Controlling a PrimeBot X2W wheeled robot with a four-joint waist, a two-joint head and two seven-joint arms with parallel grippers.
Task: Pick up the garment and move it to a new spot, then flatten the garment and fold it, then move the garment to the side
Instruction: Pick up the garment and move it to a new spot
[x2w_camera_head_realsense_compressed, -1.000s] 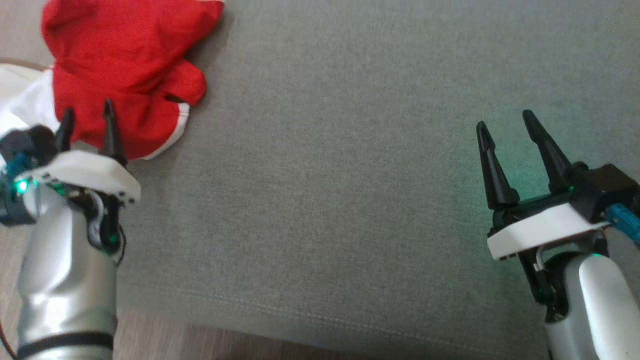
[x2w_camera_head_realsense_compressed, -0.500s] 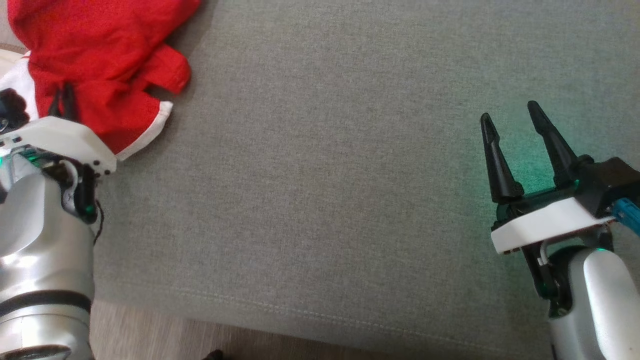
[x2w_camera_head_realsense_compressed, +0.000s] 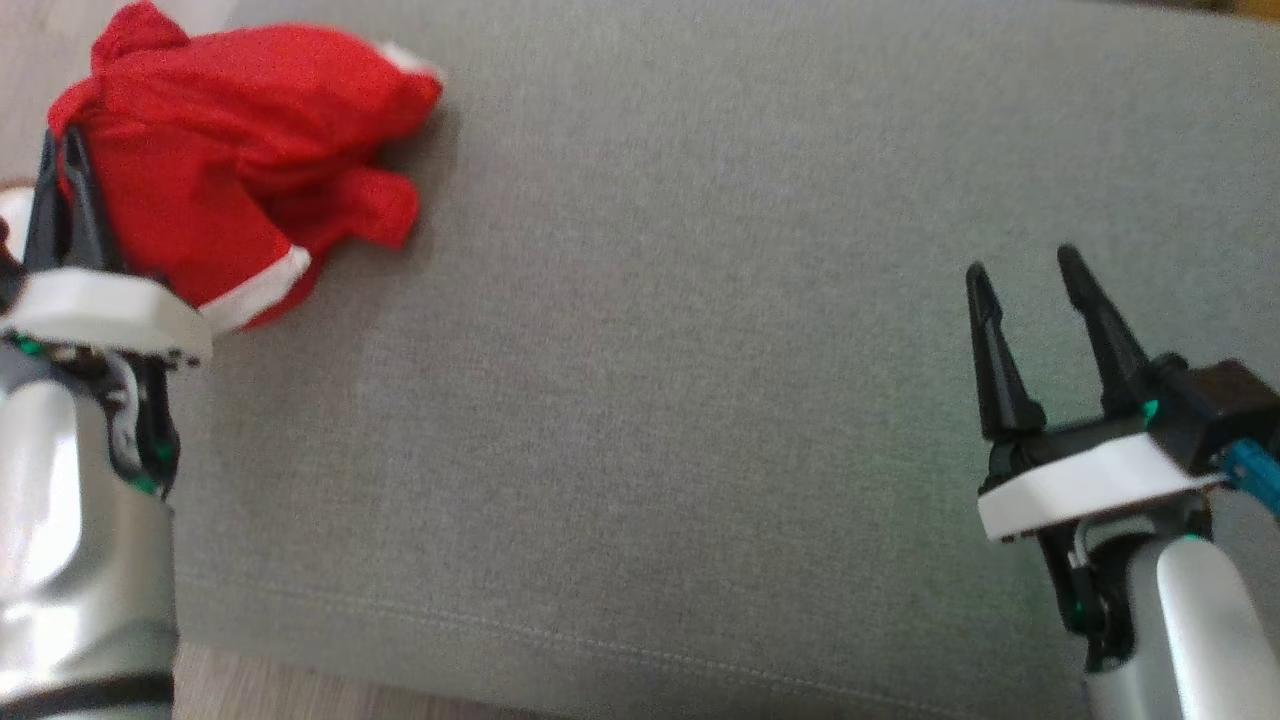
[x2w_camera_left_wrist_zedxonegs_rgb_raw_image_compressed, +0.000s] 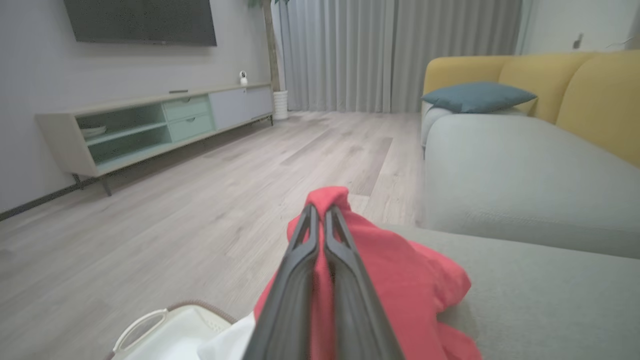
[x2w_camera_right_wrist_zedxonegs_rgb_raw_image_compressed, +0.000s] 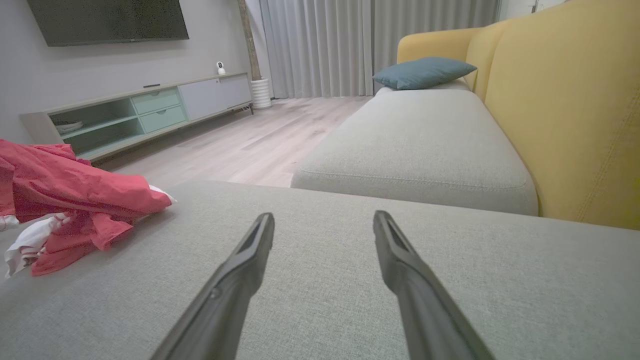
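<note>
Grey cushion (x2w_camera_head_realsense_compressed: 700, 400): one red garment (x2w_camera_head_realsense_compressed: 220, 170), pinched by left tool (x2w_camera_left_wrist_zedxonegs_rgb_raw_image_compressed: 320, 212); right tool (x2w_camera_head_realsense_compressed: 1022, 262) spread, empty.

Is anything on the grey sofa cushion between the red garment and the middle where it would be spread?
Nothing visible does. The left gripper is shut on the crumpled red garment with white trim at the left edge of the grey fabric cushion; the open right gripper stands far to the right.
</note>
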